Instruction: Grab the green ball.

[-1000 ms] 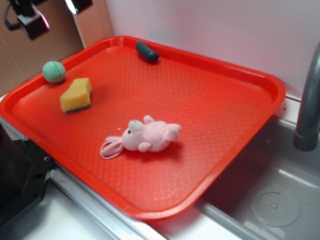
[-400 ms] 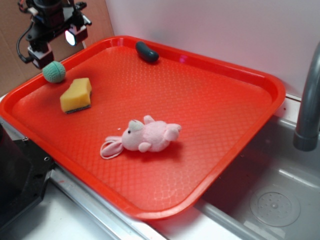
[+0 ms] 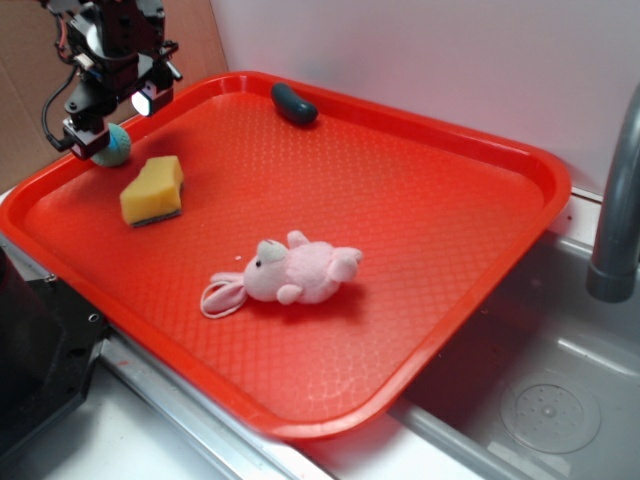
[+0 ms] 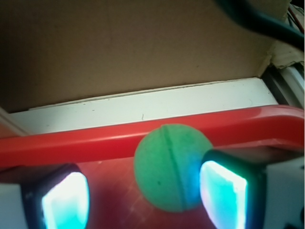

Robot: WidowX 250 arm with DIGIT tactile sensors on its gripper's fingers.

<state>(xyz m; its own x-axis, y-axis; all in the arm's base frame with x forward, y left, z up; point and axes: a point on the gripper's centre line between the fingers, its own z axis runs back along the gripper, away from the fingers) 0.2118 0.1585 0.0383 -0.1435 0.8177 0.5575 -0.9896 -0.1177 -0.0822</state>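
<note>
Tray (image 3: 420, 200): red, holds all items.
Plush rabbit (image 3: 295, 272): pink, frame centre.
Yellow sponge (image 3: 153, 190): left, near the ball.
Dark green oblong (image 3: 294, 103): upper rim.
Green ball (image 4: 170, 167): upper left, against tray rim.
Gripper (image 4: 143, 191): fingers spread wide, straddling the ball, unclosed.

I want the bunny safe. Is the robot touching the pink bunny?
No. The pink bunny lies alone mid-tray, while the fingers are far off at the green ball.
</note>
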